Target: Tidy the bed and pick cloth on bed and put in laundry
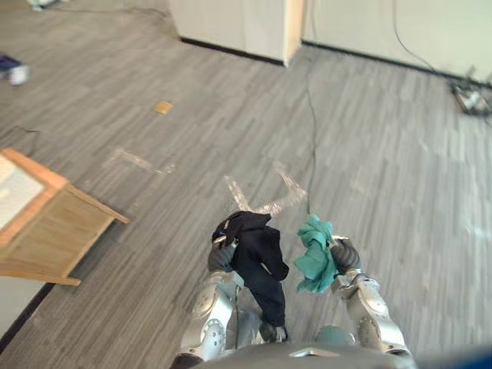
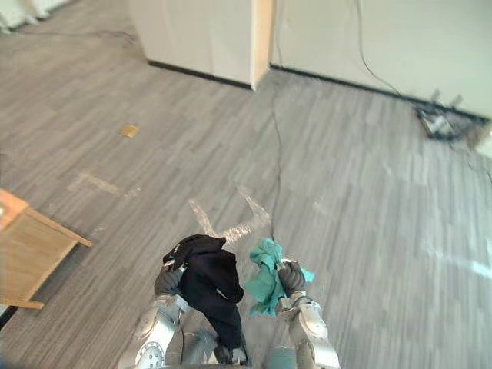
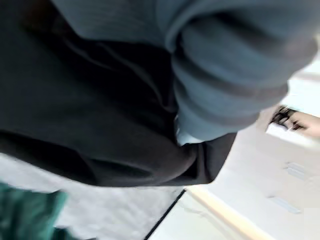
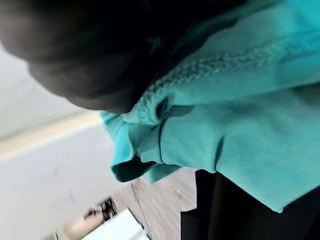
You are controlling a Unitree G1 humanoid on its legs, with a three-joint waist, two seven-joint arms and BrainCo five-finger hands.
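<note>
Carries soft black cloth (image 1: 257,261), hanging long-ways down, at left hand (image 1: 220,257), crumpled teal cloth (image 1: 315,263) at right hand (image 1: 347,256); can't tell either grip.

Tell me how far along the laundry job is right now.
Done: both cloths are picked up. In hand: the black cloth hangs from the left hand, the teal cloth from the right hand, over grey floor. Left: putting both in the laundry.
</note>
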